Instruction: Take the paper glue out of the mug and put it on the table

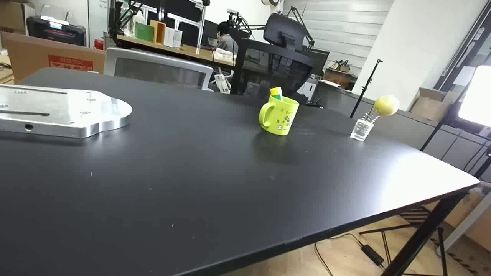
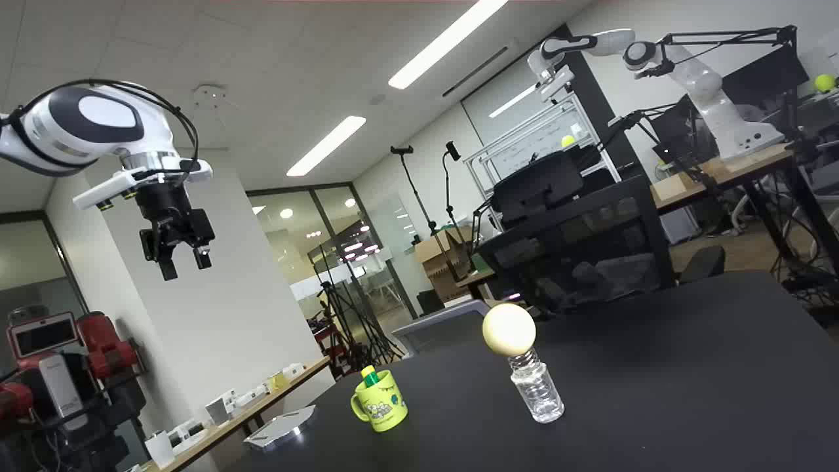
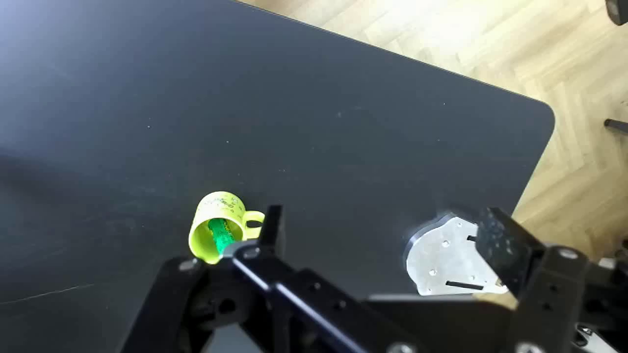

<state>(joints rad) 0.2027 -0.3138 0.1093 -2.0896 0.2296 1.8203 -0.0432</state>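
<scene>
Up high, the black two-fingered gripper (image 2: 186, 263) hangs spread wide with nothing in its grasp, presumably to leave room for a pinch. Lower down, the slim green glue tube with a yellow cap (image 2: 370, 377) leans in the lime-yellow glossy mug (image 2: 381, 408), cap poking above the rim where taking hold looks easiest. The gripper hides that cap in the wrist view, so I can't swear to the lean. The mug sits upright on the matte black rectangular tabletop (image 1: 191, 168), handle towards the flat silver metal plate (image 1: 69, 111). Well apart stands a clear bottle (image 2: 537, 396) topped by a coiled spring (image 2: 524, 360) and pale yellow ball (image 2: 509, 330), unlikely to hinder.
</scene>
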